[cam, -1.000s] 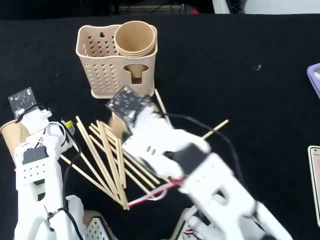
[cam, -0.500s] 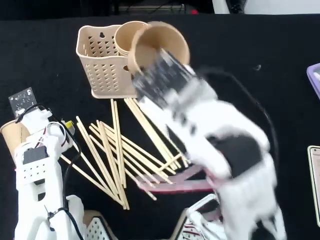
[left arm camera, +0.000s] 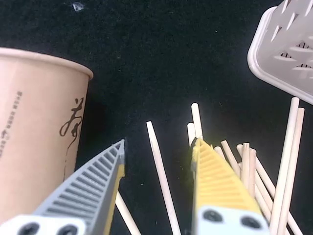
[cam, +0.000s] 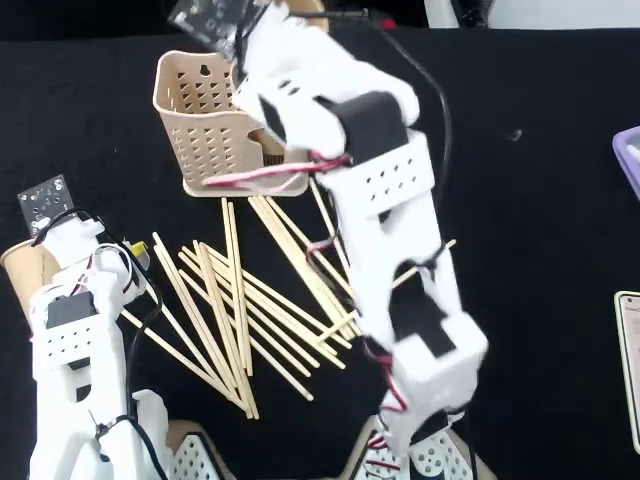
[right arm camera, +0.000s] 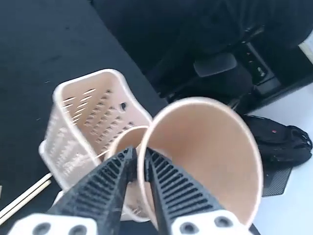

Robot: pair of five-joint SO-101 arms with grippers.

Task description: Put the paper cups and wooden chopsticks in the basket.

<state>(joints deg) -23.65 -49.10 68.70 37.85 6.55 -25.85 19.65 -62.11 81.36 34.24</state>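
We hold a cup (right arm camera: 210, 152) over the basket (right arm camera: 78, 117).
Our right gripper (right arm camera: 140, 152) pinches its rim; left wrist view adds the left gripper (left arm camera: 159, 144) wide above chopsticks (left arm camera: 160, 171).

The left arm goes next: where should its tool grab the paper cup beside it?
Pinch the rim, one finger inside, coming from its open end: the paper cup seems to lie on its side, and its wall looks too wide for the open left tool.

Dark brush-style characters on the paper cup (left arm camera: 36, 122), small print beside, none legible
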